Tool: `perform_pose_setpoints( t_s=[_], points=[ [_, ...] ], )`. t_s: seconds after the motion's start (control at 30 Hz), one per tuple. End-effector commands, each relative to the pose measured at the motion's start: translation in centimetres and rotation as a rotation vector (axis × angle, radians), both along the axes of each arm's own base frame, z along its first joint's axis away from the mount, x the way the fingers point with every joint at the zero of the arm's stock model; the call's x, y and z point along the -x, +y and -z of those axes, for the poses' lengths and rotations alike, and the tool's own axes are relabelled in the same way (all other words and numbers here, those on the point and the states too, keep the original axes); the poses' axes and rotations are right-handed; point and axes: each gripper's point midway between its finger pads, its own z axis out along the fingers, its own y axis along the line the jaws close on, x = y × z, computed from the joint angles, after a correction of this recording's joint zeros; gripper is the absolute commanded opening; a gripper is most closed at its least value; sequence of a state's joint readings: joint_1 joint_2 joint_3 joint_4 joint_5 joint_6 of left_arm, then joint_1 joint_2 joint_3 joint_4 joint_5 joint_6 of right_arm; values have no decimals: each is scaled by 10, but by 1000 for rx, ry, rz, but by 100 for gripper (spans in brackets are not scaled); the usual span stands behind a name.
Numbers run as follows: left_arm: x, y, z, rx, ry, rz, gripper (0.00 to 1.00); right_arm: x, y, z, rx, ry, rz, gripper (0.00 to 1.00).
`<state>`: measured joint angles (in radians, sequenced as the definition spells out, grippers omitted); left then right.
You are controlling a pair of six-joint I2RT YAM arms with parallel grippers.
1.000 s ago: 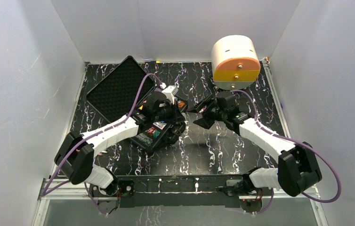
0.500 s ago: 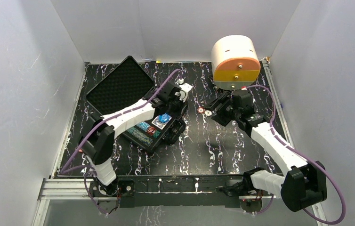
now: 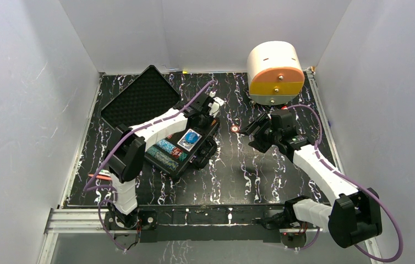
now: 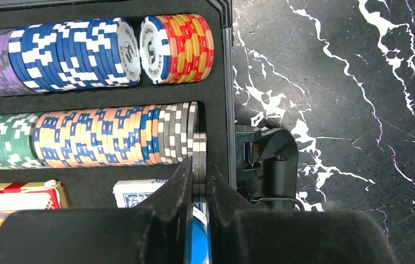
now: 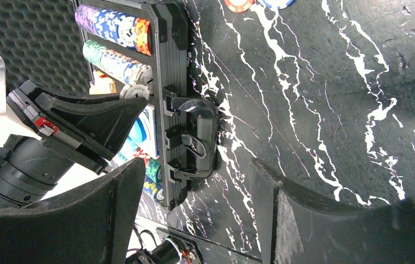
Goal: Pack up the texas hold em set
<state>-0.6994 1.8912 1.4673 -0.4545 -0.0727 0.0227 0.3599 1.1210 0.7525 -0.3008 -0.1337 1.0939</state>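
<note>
The black case lies open at centre left, its foam-lined lid folded back. In the left wrist view it holds rows of chips: blue, red-yellow, green, orange-blue. A red deck and a blue deck lie below them. My left gripper is shut on a grey-white chip at the right end of the second row, seen from above at the case's far right end. My right gripper is open and empty over the table, right of the case.
Two loose chips lie on the table between the grippers, a red one and a blue-white one. A white-and-orange drawer box stands at the back right. The case latch juts toward my right gripper.
My left arm has come down at the case's far right end, holding the chip. My right gripper has drawn back to the right, uncovering the loose chips.
</note>
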Motion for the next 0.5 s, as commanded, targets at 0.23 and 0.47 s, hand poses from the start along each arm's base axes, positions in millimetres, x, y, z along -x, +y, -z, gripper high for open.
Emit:
perform_pose_setpoints(
  t_s=[0.23, 0.47],
  points=[
    [-12, 14, -4, -43, -11, -46, 16, -2, 2, -2, -9, -14, -23, 76],
    [-15, 10, -13, -21, -24, -53, 33, 0, 2, 0, -10, -8, -25, 76]
  ],
)
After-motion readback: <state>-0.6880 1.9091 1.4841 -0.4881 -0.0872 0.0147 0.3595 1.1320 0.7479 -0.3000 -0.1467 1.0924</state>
